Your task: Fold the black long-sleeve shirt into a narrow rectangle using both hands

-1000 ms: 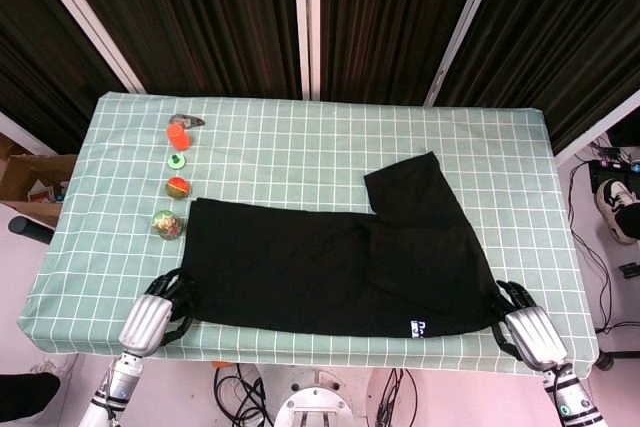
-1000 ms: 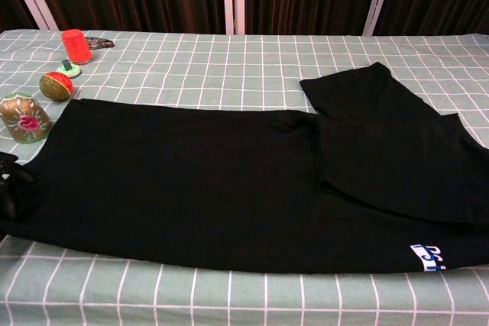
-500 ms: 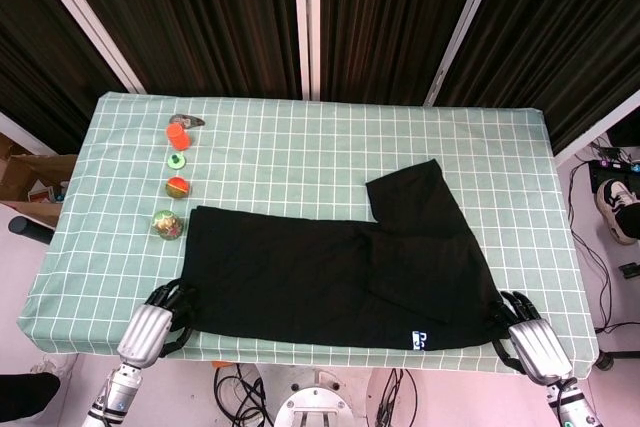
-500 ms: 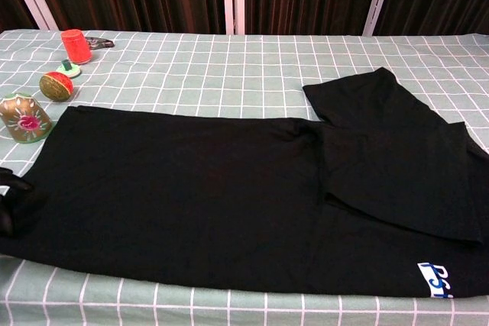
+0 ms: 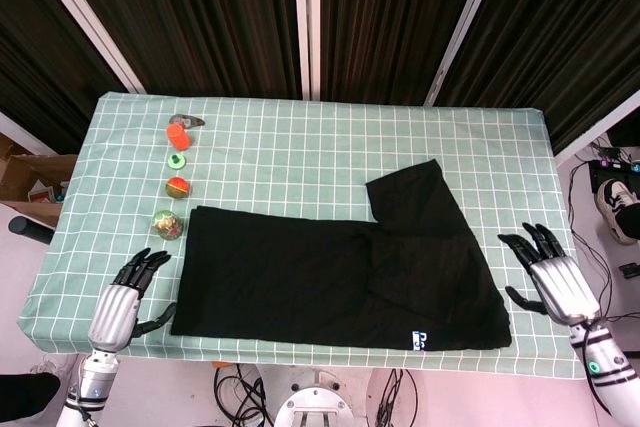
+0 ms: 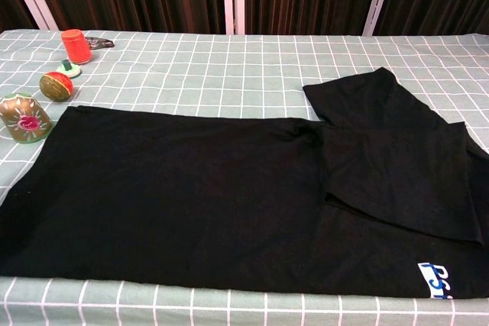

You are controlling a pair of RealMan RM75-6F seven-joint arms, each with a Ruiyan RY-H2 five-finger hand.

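The black long-sleeve shirt (image 5: pixel 335 277) lies flat along the near edge of the checked table, folded into a wide band with one sleeve (image 5: pixel 415 197) angled toward the back right. The chest view shows the shirt (image 6: pixel 199 196) and a blue-white label (image 6: pixel 439 279) at its near right corner. My left hand (image 5: pixel 125 297) hovers off the shirt's left edge, fingers spread, holding nothing. To the right of the shirt's right edge, my right hand (image 5: pixel 552 272) is also spread and empty. Neither hand appears in the chest view.
A row of small items stands at the left: a red cup (image 5: pixel 178 136), a green ring (image 5: pixel 178 160), a red-green ball (image 5: pixel 177 187) and a gold-green ornament (image 5: pixel 167 225) close to the shirt's far left corner. Green checked tablecloth (image 5: pixel 330 147) shows behind the shirt.
Both hands have let go of the shirt's near corners and moved outward, opening their fingers. The shirt stays where it was drawn, near the table's front edge.
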